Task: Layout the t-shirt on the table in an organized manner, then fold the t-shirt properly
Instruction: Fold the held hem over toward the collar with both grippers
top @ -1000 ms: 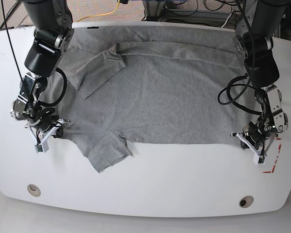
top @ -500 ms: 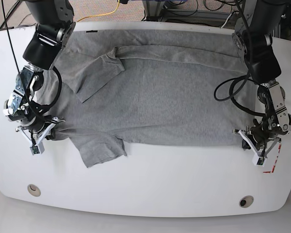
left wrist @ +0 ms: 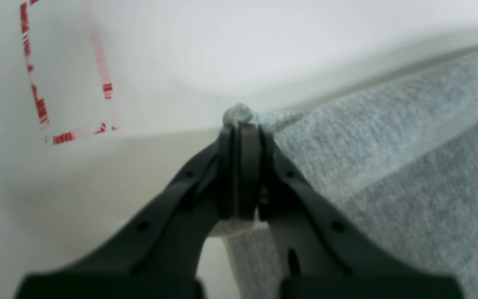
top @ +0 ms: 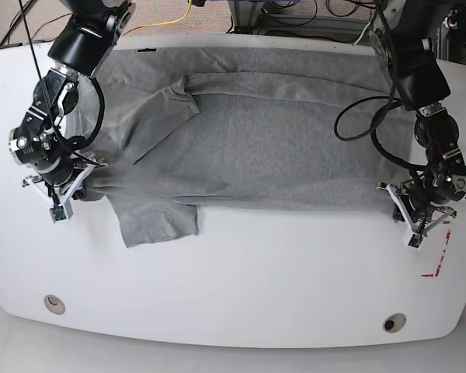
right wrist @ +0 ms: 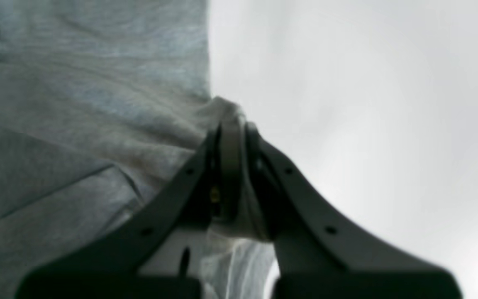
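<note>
On the table (top: 241, 295), both claws, left gripper (left wrist: 241, 124) and right gripper (right wrist: 230, 120), pinch the t-shirt (top: 272, 148); layout nearly done, one sleeve doubled over, folding unstarted.

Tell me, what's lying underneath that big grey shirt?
The white table shows all around the t-shirt, so the shirt lies on it. Whatever else may sit beneath the cloth is covered and cannot be seen.

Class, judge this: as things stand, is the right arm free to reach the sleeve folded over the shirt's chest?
Probably not: the right end effector is shut on the t-shirt edge, so it must let go first. The folded sleeve lies uncovered on that arm's side.
</note>
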